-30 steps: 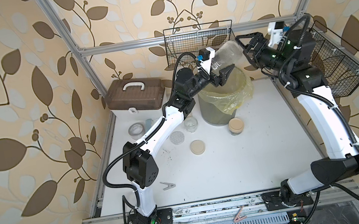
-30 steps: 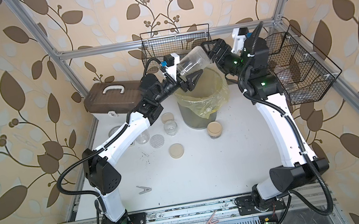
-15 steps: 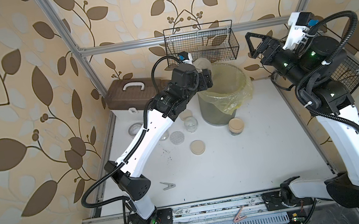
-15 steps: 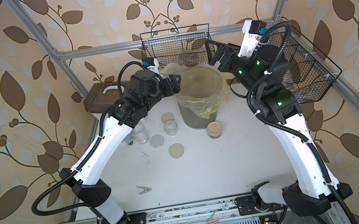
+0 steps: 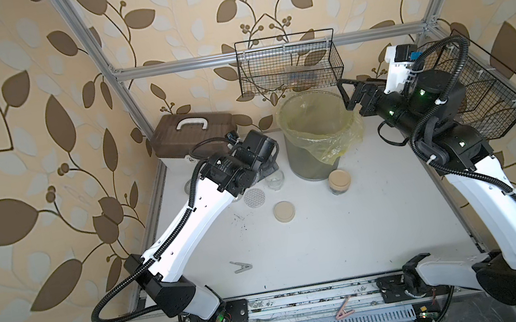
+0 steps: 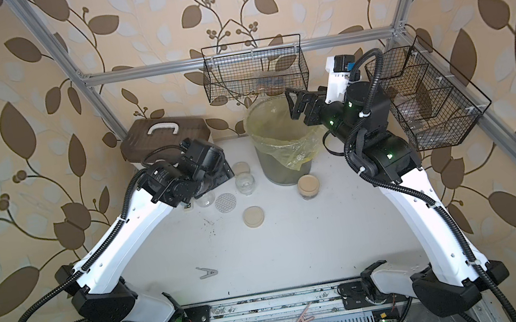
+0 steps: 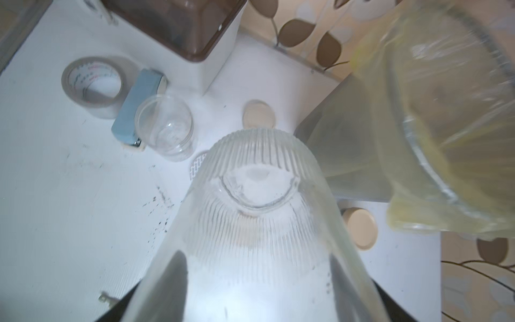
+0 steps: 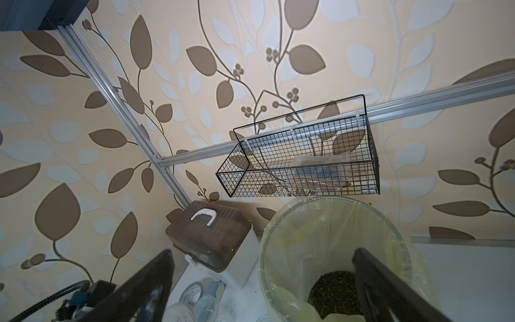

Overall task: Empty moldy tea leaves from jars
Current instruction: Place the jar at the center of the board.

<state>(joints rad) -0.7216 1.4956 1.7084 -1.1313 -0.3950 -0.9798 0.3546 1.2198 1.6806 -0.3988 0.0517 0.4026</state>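
My left gripper (image 7: 257, 278) is shut on a ribbed clear glass jar (image 7: 256, 212) that looks empty; its dark fingers (image 7: 174, 278) show through the glass. In both top views that gripper is in the air over the table left of the bin, hidden under its wrist (image 5: 248, 156). My right gripper (image 5: 345, 96) (image 8: 262, 278) is open beside the bin's rim, holding nothing. Moldy tea leaves (image 8: 331, 290) lie dark in the bin. A jar with a beige lid (image 5: 339, 181) (image 6: 308, 186) stands in front of the bin with dark contents. An open clear jar (image 6: 245, 183) (image 7: 164, 128) stands empty.
The grey bin with a yellow liner (image 5: 282, 119) (image 6: 248, 124) stands at the back. A beige lid (image 5: 284, 211), a dotted lid (image 5: 254, 198) and a clip (image 5: 242, 266) lie on the table. Tape roll (image 7: 92, 83), brown box (image 5: 191, 134) and wire baskets (image 5: 288, 64) (image 5: 486, 95) line the back and right.
My left arm has swung the ribbed jar from above the bin down to a spot above the table at its left. The right gripper has moved only a little near the bin's rim.
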